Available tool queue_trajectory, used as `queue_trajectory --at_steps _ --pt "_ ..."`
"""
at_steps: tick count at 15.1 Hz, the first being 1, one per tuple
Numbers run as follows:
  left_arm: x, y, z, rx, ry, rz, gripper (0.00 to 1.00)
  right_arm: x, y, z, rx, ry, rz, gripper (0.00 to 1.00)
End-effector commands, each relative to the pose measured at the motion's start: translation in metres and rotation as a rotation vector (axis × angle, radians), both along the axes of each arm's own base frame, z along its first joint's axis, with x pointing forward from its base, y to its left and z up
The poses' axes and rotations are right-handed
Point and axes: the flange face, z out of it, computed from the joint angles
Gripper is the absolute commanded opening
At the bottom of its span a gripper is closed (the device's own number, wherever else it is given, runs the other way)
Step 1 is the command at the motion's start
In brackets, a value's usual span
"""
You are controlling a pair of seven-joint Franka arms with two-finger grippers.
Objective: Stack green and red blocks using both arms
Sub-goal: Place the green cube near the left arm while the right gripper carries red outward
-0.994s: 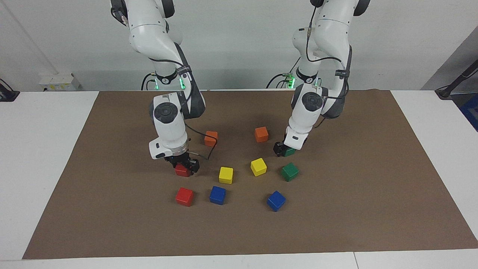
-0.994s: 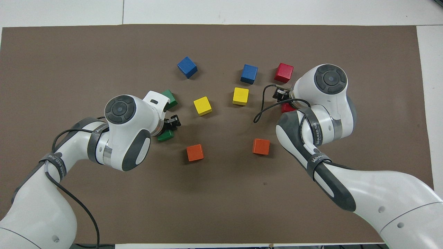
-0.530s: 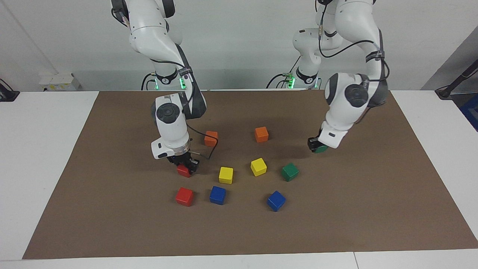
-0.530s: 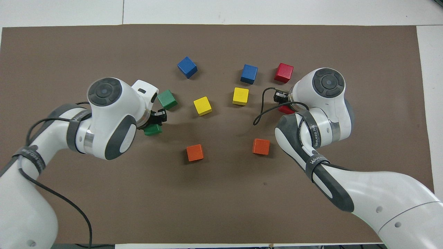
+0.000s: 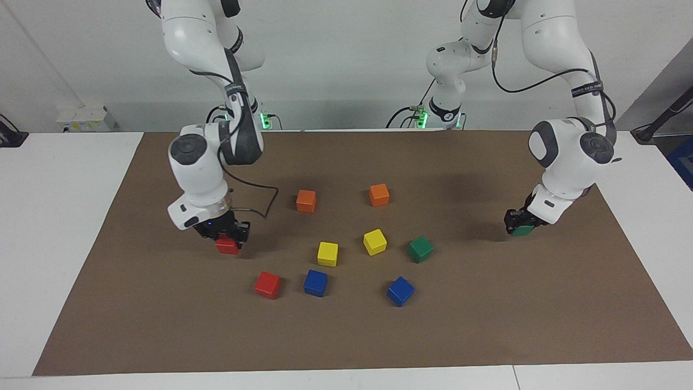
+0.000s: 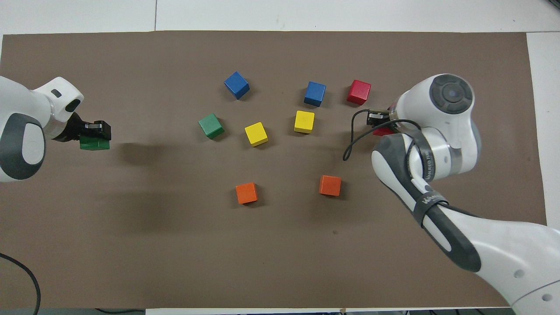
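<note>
Neither stack exists yet. The left gripper is clamped on one green block, carried low over bare mat toward the left arm's end of the table, well apart from the other green block, which sits on the mat beside a yellow cube. The right gripper grips a red block just above the mat, near the second red block that lies beside a blue cube. I judge both pickups done; both placements remain.
</note>
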Motion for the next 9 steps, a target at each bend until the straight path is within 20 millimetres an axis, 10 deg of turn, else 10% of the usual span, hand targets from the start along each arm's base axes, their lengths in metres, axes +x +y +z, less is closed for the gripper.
queue_trajectory --at_steps 1,4,5,6,7,9 --pt "-0.005 0.002 -0.019 0.006 -0.028 -0.013 0.0 -0.016 -0.044 -0.008 -0.009 0.008 0.079 0.0" --pt "-0.009 0.002 -0.028 0.005 -0.031 -0.01 0.0 -0.024 -0.075 -0.03 -0.008 -0.025 0.121 0.0" --pt "-0.01 0.002 -0.028 0.005 -0.029 -0.01 0.21 -0.027 -0.078 -0.039 -0.003 -0.034 0.125 0.0" --pt "-0.01 0.002 -0.028 0.005 -0.028 -0.005 0.73 -0.026 -0.078 -0.046 -0.001 -0.037 0.13 0.0" --pt "-0.01 0.002 -0.028 0.005 -0.029 -0.005 1.0 -0.025 -0.079 -0.053 -0.001 -0.037 0.127 0.0" --pt "-0.007 0.002 -0.021 0.007 -0.034 -0.006 1.0 -0.023 -0.078 -0.068 -0.006 -0.052 0.139 0.0"
